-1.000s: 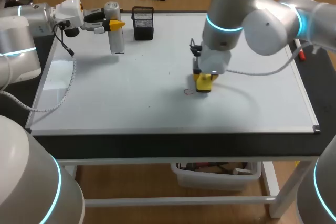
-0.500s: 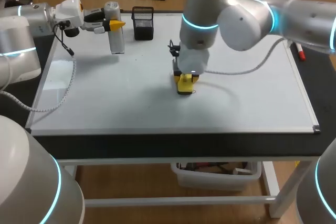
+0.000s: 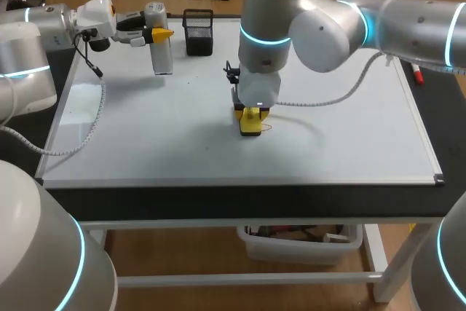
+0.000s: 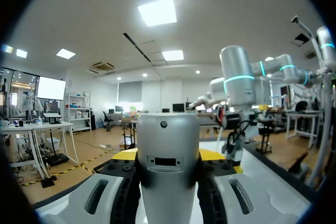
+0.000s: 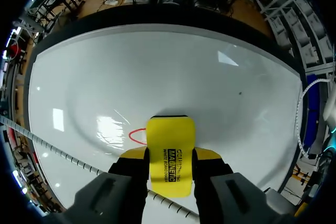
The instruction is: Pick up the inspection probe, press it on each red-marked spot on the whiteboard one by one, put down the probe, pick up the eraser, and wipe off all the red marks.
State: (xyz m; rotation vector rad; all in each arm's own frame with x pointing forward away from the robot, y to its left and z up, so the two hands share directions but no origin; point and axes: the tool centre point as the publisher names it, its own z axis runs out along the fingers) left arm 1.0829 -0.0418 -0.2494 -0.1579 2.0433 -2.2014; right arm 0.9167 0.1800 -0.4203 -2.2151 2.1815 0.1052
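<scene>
We judge this late in the task, in the wiping stage. On the whiteboard we can find only one red mark. Our right arm comes in from the right and reaches to the middle. Its right gripper is clamped on the yellow eraser, a finger on each side, low over the board's centre. Our left arm sits at the far left corner; the left gripper is closed on the grey inspection probe, held upright over the board just beside the black pen cup. So the probe is not put down though the eraser is in hand; we take the pressing as done but cannot confirm it. In the right wrist view the red mark, a small loop, lies to the left of the eraser and partly under it, so it is not yet wiped. Left to do: that loop, any other marks, and setting things down.

Hidden or unclear: the arm blocks the eraser's underside, so we cannot tell whether it touches the board; nor whether the probe's tip does. The left wrist view shows only the probe's upper end between the fingers, with no marks in sight. Part of the loop is under the eraser. A dark speck is too small to tell whether it is ink or dirt.
</scene>
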